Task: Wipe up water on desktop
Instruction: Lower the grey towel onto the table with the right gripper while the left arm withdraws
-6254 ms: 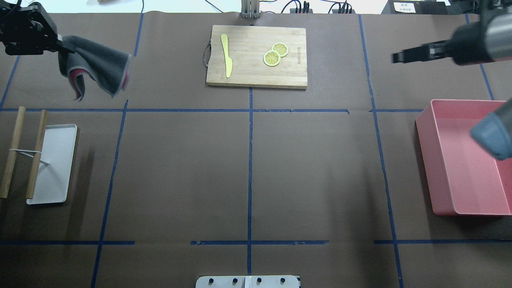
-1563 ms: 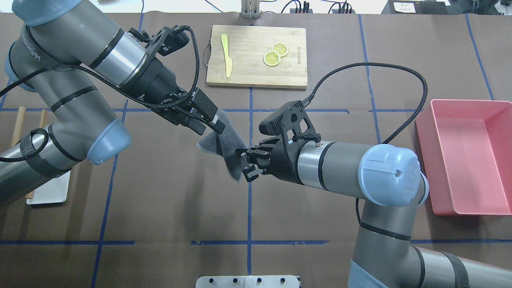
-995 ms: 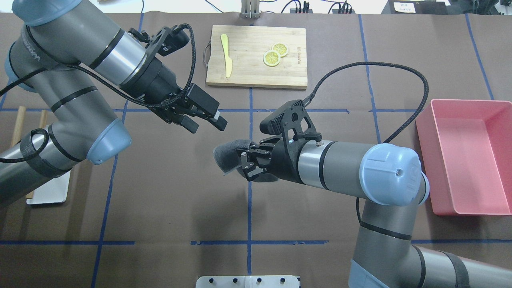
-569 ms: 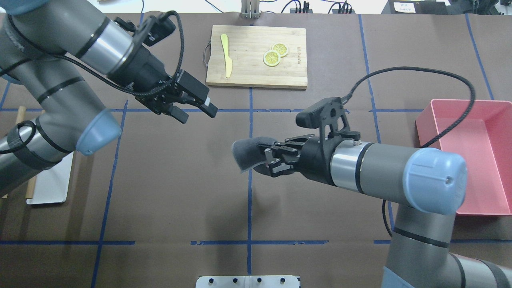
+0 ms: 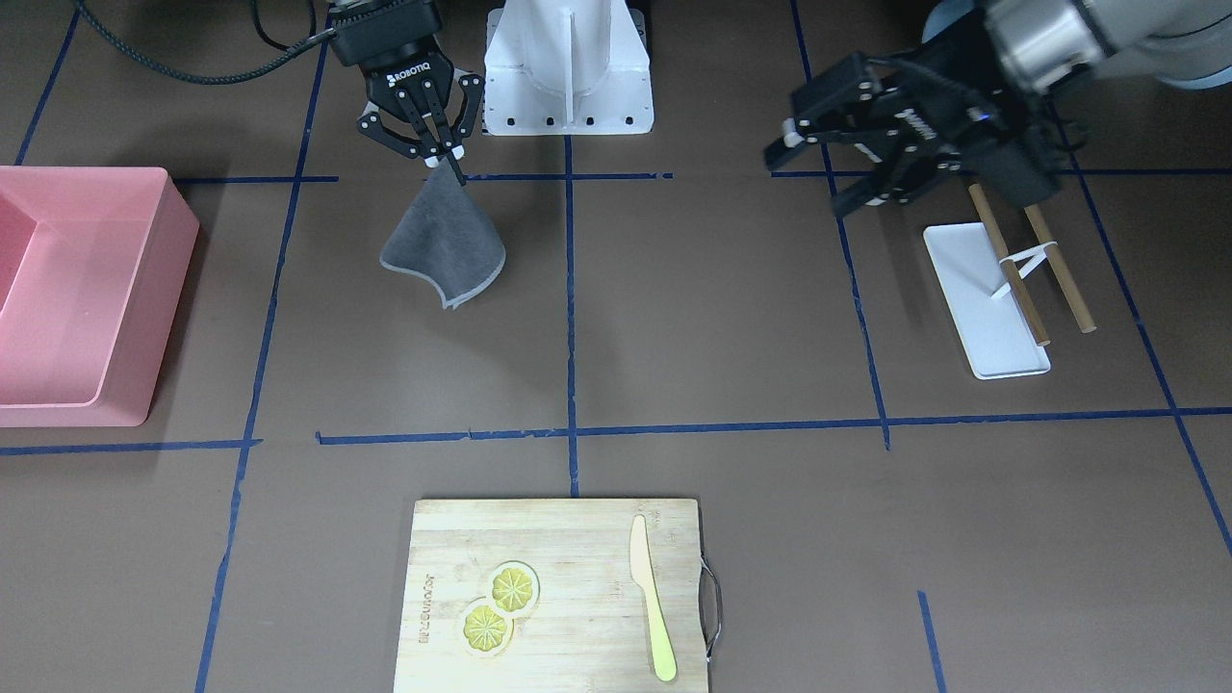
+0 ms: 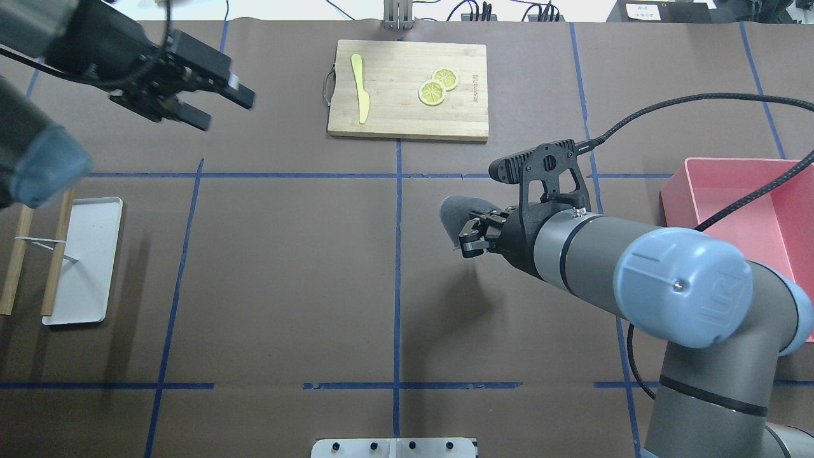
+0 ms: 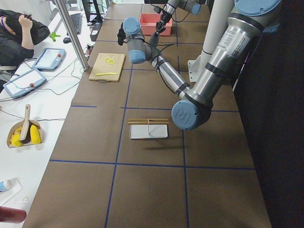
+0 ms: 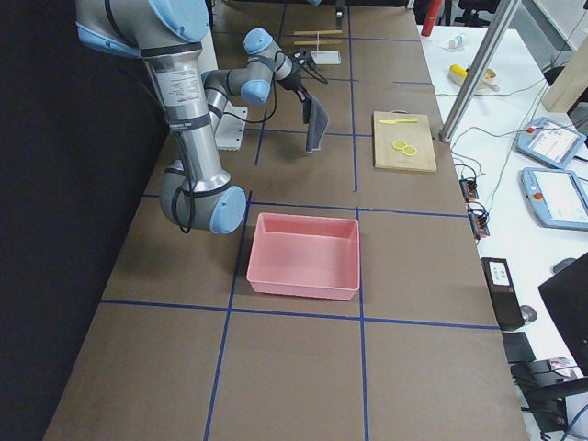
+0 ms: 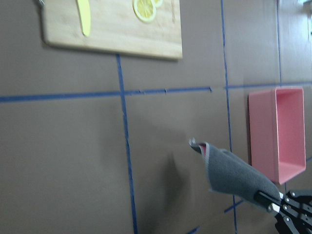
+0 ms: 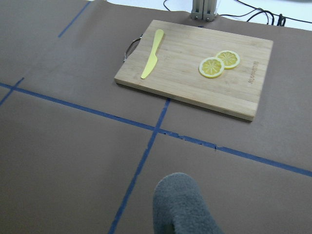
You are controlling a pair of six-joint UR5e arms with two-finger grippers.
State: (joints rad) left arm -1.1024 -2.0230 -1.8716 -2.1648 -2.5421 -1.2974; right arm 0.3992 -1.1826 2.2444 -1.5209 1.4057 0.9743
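Note:
The desktop [image 6: 286, 267] is a matte brown surface crossed by blue tape lines; I see no water on it. My right gripper [image 6: 466, 240] is shut on a corner of a grey cloth [image 6: 461, 213] and holds it above the desktop, right of the centre line. In the front-facing view the cloth [image 5: 443, 245] hangs as a cone from the right gripper [image 5: 452, 171]. It also shows in the left wrist view [image 9: 234, 173] and the right wrist view [image 10: 183, 204]. My left gripper [image 6: 229, 112] is open and empty, raised over the far left.
A bamboo cutting board [image 6: 407, 121] at the far centre bears a yellow knife [image 6: 360, 89] and lemon slices [image 6: 437, 86]. A pink bin [image 6: 699, 254] stands at the right edge. A white tray [image 6: 82, 261] with a wooden rack [image 6: 19, 254] stands at the left.
The left gripper let go of the cloth and drew back up and to the far left. The right gripper took the cloth and carried it rightwards past the centre line.

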